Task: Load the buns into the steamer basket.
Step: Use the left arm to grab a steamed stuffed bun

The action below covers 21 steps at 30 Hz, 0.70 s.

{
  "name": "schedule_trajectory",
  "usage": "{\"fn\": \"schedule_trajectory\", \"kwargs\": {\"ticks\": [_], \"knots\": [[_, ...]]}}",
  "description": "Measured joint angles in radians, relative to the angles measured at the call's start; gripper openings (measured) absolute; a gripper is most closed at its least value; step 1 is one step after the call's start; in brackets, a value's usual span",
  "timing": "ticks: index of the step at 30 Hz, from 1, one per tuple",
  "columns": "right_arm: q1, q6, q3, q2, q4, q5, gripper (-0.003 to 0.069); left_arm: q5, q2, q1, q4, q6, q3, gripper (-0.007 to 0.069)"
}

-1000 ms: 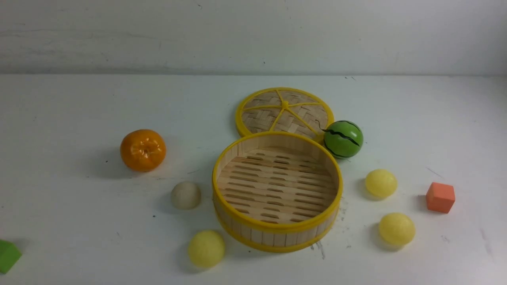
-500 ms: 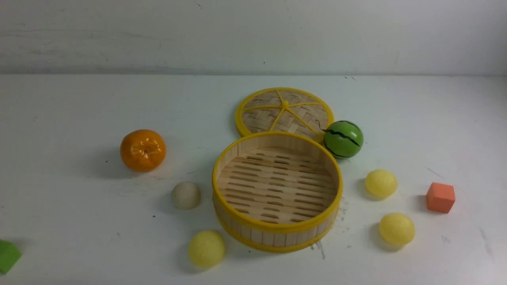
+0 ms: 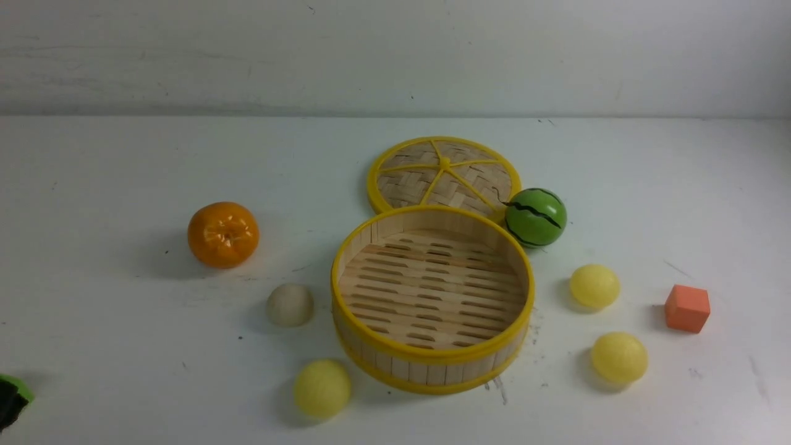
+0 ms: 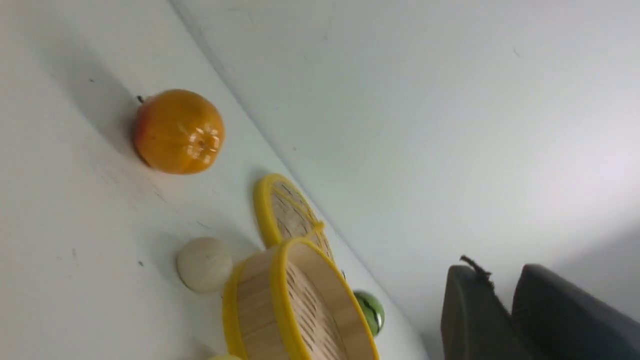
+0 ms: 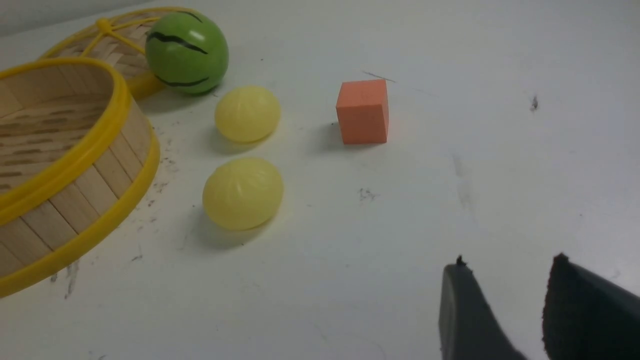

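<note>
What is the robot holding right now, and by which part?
Nothing is held. The left gripper and the right gripper each show bare fingers with nothing between them.

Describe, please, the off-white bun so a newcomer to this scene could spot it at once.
Find the round steamer basket in the middle of the white table. Just left of its wall sits a small bun. It is dull off-white, unlike the yellow bun in front and the glossy orange behind.
</note>
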Motion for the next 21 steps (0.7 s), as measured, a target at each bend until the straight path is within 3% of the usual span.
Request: {"fn": "schedule_trajectory", "kwargs": {"ticks": [2, 3, 4, 5, 7, 10, 16, 21], "knots": [[0.0, 0.0, 0.0, 0.0, 0.0, 0.0, 0.0239, 0.177, 0.083, -0.02, 0.032, 0.115, -0.147, 0.0068], [0.0, 0.0, 0.0, 0.0, 0.0, 0.0, 0.0239, 0.177, 0.083, -0.02, 0.032, 0.115, -0.147, 0.0068], [0.0, 0.0, 0.0, 0.0, 0.0, 0.0, 0.0239, 0.336, 0.189, -0.028, 0.063, 0.205, -0.256, 0.0027], [0.0, 0.0, 0.0, 0.0, 0.0, 0.0, 0.0239, 0.353, 0.216, -0.031, 0.071, 0.213, -0.283, 0.0023], [0.0, 0.0, 0.0, 0.0, 0.0, 0.0, 0.0239, 0.57, 0.419, -0.032, 0.142, 0.277, -0.441, -0.0013], [0.0, 0.0, 0.0, 0.0, 0.0, 0.0, 0.0239, 0.689, 0.645, -0.032, 0.232, 0.292, -0.564, -0.0013], [0.0, 0.0, 0.0, 0.0, 0.0, 0.0, 0.0239, 0.73, 1.122, -0.079, 0.359, 0.316, -0.736, -0.0013], [0.0, 0.0, 0.0, 0.0, 0.0, 0.0, 0.0239, 0.729, 1.396, -0.329, 0.446, 0.296, -0.858, -0.0013]]}}
